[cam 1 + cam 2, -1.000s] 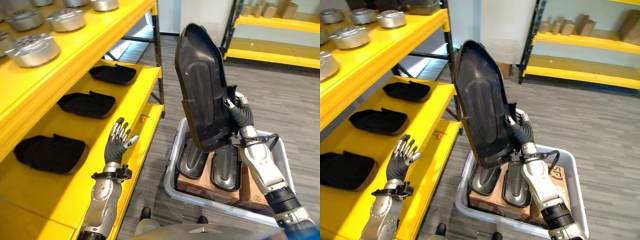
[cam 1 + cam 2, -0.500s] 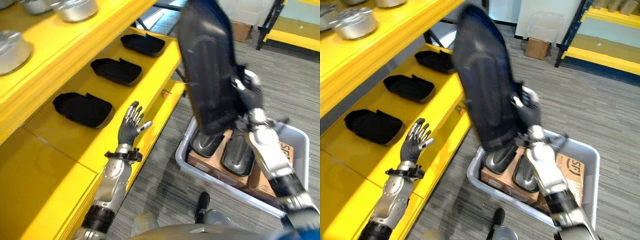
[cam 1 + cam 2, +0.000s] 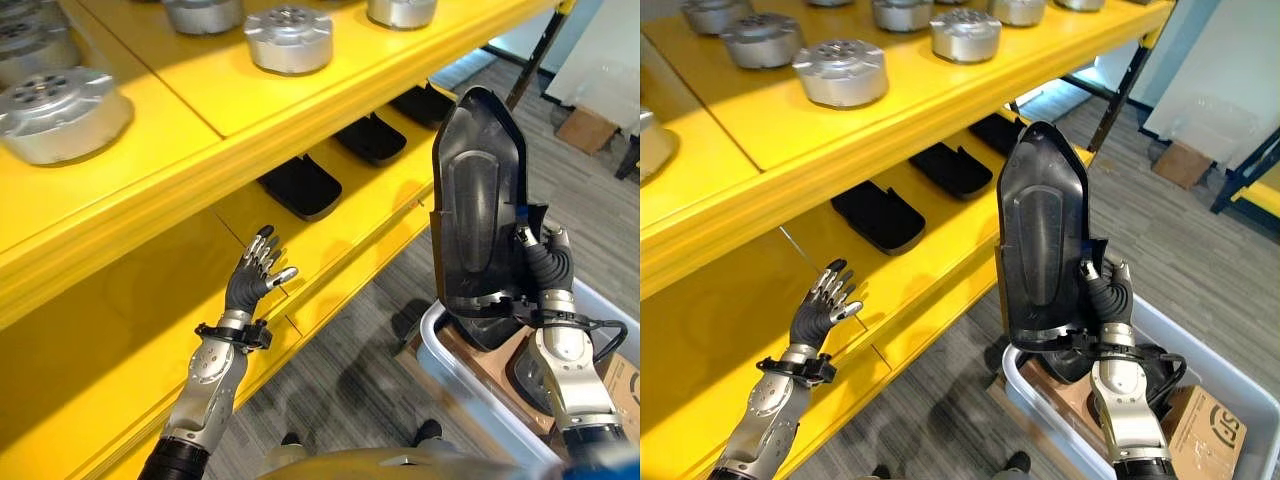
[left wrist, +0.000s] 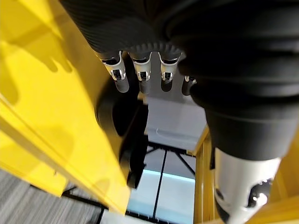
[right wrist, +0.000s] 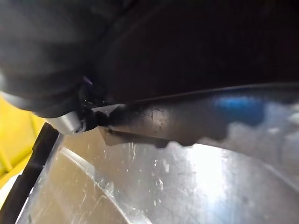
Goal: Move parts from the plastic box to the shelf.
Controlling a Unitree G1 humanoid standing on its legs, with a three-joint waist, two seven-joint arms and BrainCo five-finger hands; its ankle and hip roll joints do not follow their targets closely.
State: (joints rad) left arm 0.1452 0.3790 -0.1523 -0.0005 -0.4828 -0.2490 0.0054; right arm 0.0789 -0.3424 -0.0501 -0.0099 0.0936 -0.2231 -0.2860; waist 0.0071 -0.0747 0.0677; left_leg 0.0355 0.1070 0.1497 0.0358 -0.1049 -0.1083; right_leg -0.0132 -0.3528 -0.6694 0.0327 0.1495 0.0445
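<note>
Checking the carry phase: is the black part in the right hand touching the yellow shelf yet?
Apart. In the right eye view the black part stands upright in the right hand above the plastic box, with grey floor showing between its lower edge and the yellow shelf.

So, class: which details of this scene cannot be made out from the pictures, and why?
- Right hand: its grip on the black part is hidden behind that part in the eye views.
- Plastic box: cut off by the picture's edge.
- Box contents: mostly hidden behind the held part and right arm.
</note>
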